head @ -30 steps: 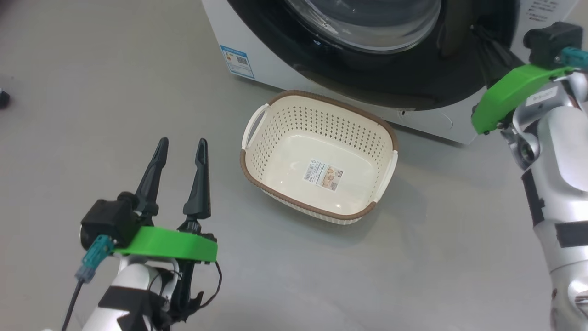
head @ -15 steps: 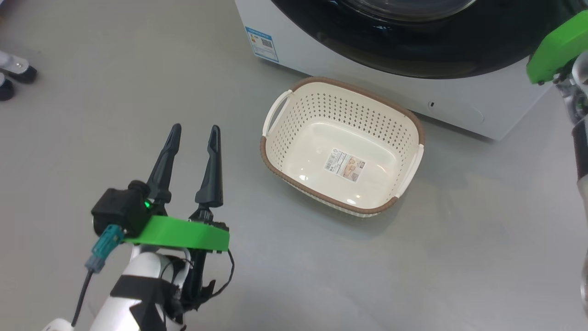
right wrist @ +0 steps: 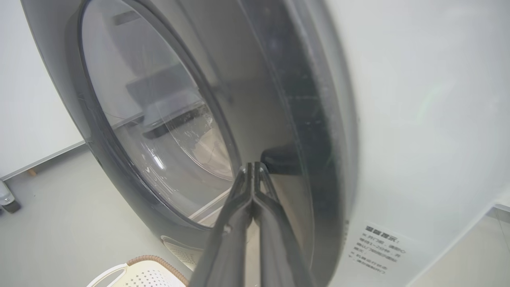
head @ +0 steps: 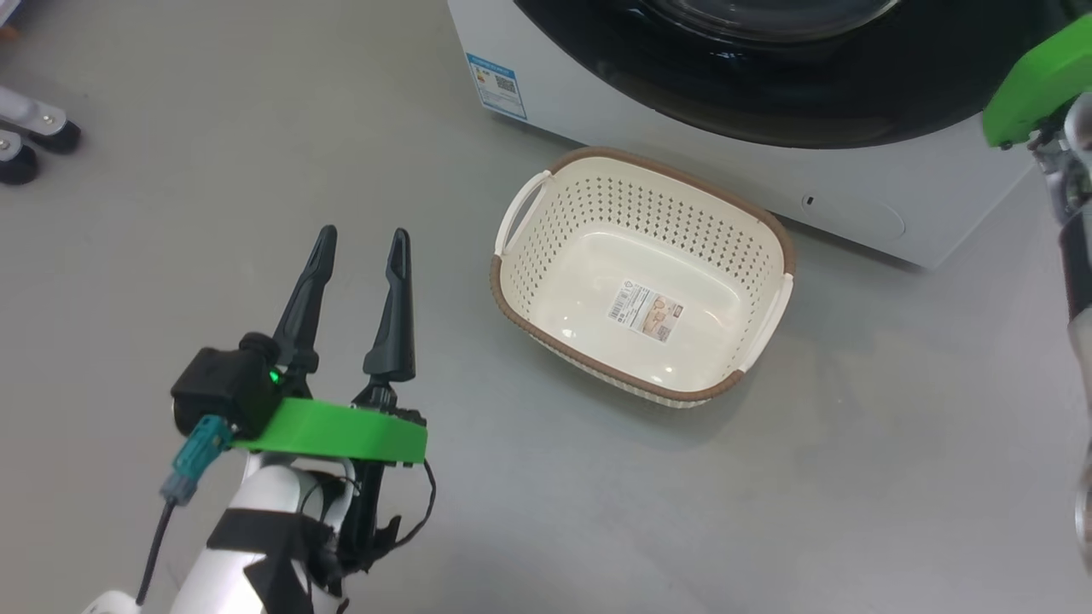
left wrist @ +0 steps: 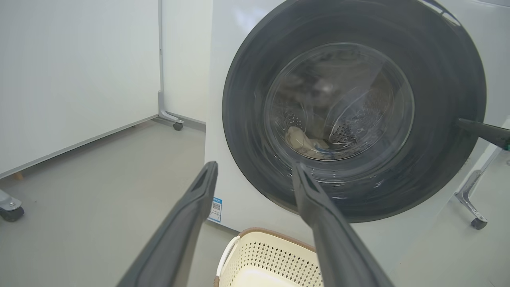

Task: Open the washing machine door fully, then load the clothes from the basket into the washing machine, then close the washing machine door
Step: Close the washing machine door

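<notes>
My right gripper (right wrist: 253,165), fingers clenched empty, points at the glossy rim of the washing machine door (right wrist: 159,119); my left gripper (head: 363,232) hangs released near the empty basket (head: 648,209). The clothes (left wrist: 305,139) lie behind the glass. The tips may skid, leaving the door unlatched.
</notes>
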